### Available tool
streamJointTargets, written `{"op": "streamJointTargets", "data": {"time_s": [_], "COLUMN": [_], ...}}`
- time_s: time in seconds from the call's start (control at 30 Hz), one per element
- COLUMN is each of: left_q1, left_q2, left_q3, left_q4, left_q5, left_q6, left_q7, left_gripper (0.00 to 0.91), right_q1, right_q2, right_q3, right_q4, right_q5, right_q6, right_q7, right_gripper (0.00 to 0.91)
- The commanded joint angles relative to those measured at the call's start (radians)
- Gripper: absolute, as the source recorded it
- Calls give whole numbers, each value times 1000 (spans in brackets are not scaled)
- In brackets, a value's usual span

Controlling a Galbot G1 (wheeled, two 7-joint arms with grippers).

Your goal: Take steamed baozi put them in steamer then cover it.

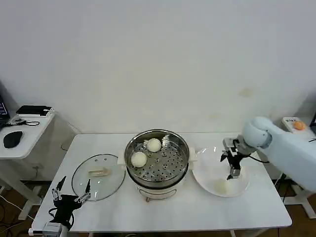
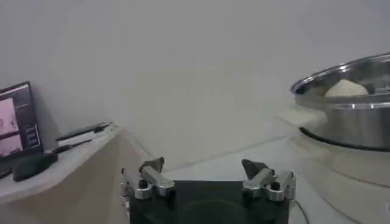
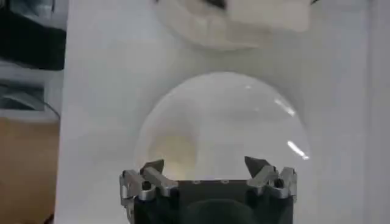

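Observation:
The steamer (image 1: 170,165) stands mid-table on its cream base, with two baozi (image 1: 154,144) (image 1: 138,159) lying in it. A third baozi (image 1: 220,186) rests on the white plate (image 1: 207,168) to the right. My right gripper (image 1: 231,172) hangs open well above that plate, a little behind the baozi and not touching it. In the right wrist view the gripper (image 3: 204,164) is open over the plate (image 3: 244,122), with the pale baozi (image 3: 173,149) off to one side. The glass cover (image 1: 111,185) lies flat left of the steamer. My left gripper (image 1: 71,193) waits open near the front left corner.
A small side table (image 1: 24,140) with a mouse and devices stands left of the work table. The left wrist view shows its gripper (image 2: 203,165), the steamer rim (image 2: 347,103) with a baozi (image 2: 345,89), and a monitor (image 2: 15,119). An orange object (image 1: 298,125) lies far right.

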Motion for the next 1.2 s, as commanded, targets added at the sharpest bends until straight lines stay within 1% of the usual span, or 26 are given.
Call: {"op": "streamJointTargets", "data": {"time_s": [0.03,0.23,0.67,1.2], "left_q1": [-2,-10,-15,-24], "left_q2": [0,2,5,8], "left_q3": [0,1,2,3], "left_q4": [8,30,40,58], "left_q5": [-2,-1,-6,-9], "left_q6": [2,2,10,10], "left_q7": [1,2,1,2], "left_gripper": [907,907,907,907], "right_q1": [-51,-69,-83,-101], "right_q2": [12,23,79,84], "right_q3": [-8,-10,-5,1], "right_q4": [-24,-44,-86,-103], "right_q5": [-42,-62,-81,-104], "right_q6": [6,15,18,19], "right_q7": [-2,8,17,21], "right_gripper": [907,907,907,907]}}
